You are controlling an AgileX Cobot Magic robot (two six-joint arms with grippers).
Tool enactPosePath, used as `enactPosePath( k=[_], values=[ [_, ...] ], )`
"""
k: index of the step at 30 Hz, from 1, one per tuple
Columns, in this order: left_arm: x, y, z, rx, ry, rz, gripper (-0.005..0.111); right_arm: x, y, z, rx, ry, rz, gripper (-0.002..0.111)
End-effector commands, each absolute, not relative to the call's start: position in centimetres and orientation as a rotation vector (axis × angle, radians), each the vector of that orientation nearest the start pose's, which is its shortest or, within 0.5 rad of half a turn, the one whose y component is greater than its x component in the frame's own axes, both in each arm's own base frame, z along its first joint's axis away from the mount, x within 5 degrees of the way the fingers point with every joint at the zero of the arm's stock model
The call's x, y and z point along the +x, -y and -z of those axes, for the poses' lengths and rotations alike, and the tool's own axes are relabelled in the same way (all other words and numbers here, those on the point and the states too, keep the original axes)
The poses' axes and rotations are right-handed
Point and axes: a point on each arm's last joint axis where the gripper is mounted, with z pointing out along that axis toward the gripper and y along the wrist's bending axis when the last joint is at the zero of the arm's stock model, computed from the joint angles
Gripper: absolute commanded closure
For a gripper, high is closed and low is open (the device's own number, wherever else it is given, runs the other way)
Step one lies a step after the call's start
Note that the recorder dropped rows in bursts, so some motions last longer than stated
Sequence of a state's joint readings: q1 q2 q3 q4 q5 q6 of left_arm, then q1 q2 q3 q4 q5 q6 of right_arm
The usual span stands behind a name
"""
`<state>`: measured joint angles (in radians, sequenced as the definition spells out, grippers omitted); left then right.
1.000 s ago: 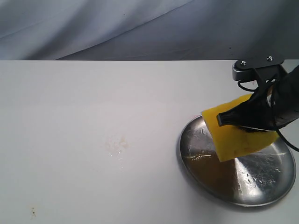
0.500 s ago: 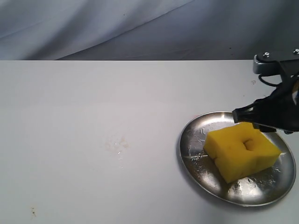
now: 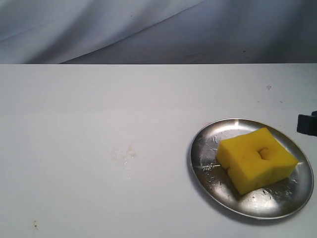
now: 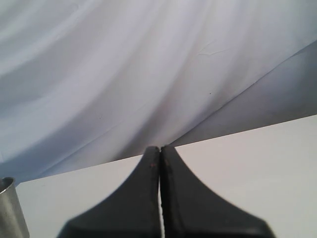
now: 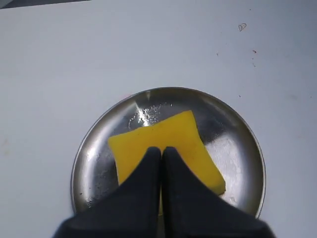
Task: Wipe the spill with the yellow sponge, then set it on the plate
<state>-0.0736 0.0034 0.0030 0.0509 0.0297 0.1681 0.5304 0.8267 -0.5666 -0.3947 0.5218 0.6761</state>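
The yellow sponge (image 3: 250, 161) lies flat on the silver plate (image 3: 203, 141) at the table's right front, its dent facing up. Nothing holds it. Only a black part of my right arm (image 3: 308, 124) shows at the right edge of the exterior view. In the right wrist view my right gripper (image 5: 161, 148) is shut and empty, hanging above the sponge (image 5: 168, 131) and the plate (image 5: 233, 144). A faint wet smear with a trace of amber (image 3: 125, 151) marks the spill's spot, left of the plate. My left gripper (image 4: 159, 147) is shut and empty, out of the exterior view.
A small brown stain (image 3: 35, 226) sits near the table's front left corner. Tiny dark marks (image 3: 268, 87) dot the table behind the plate. A metal cylinder (image 4: 10, 208) shows beside my left gripper. Grey cloth (image 3: 148, 29) hangs behind the table.
My right gripper let go of the sponge over the plate, shut again, and drew back to the right, almost out of the exterior view. The sponge now rests on the plate.
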Motion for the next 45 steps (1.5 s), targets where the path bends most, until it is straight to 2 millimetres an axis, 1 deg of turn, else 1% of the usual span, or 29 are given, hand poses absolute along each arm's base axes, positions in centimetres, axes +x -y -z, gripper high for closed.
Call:
enactPosePath(
  k=[1,3,6,7,8,11,14,19,24,26,29,45],
  values=[
    [5.6,0.4,-21.1,0.203,-1.494,-0.107,0.107,12.6,-5.2,-27.1,-0.071,-2.177,-0.295,0.108],
    [5.6,0.4,-21.1,0.203,-1.494,-0.107,0.107,11.4,-4.7,-25.8,-0.057,-2.136,-0.345,0.108],
    [5.6,0.4,-21.1,0.203,-1.494,-0.107,0.107,10.8,-4.1,-24.2,-0.067,-2.086,-0.348,0.108],
    [5.6,0.4,-21.1,0.203,-1.494,-0.107,0.107,10.5,-3.7,-23.5,-0.03,-2.08,-0.358,0.108],
    [5.6,0.4,-21.1,0.203,-1.494,-0.107,0.107,10.3,-3.5,-23.1,-0.012,-2.069,-0.362,0.108],
    [5.6,0.4,-21.1,0.203,-1.494,-0.107,0.107,9.5,-2.4,-21.6,0.045,-1.961,-0.35,0.108],
    [5.6,0.4,-21.1,0.203,-1.494,-0.107,0.107,8.8,-1.8,-21.0,0.076,-1.88,-0.332,0.108],
    [5.6,0.4,-21.1,0.203,-1.494,-0.107,0.107,7.6,-1.1,-20.4,0.089,-1.745,-0.29,0.108],
    [5.6,0.4,-21.1,0.203,-1.494,-0.107,0.107,7.1,-1.0,-19.8,0.012,-1.712,-0.227,0.108],
    [5.6,0.4,-21.1,0.203,-1.494,-0.107,0.107,7.0,-1.0,-20.1,-0.014,-1.677,-0.209,0.108],
    [5.6,0.4,-21.1,0.203,-1.494,-0.107,0.107,6.8,-1.0,-20.0,-0.057,-1.681,-0.171,0.108],
    [5.6,0.4,-21.1,0.203,-1.494,-0.107,0.107,6.0,-0.9,-20.5,-0.075,-1.599,-0.152,0.108]
  ],
)
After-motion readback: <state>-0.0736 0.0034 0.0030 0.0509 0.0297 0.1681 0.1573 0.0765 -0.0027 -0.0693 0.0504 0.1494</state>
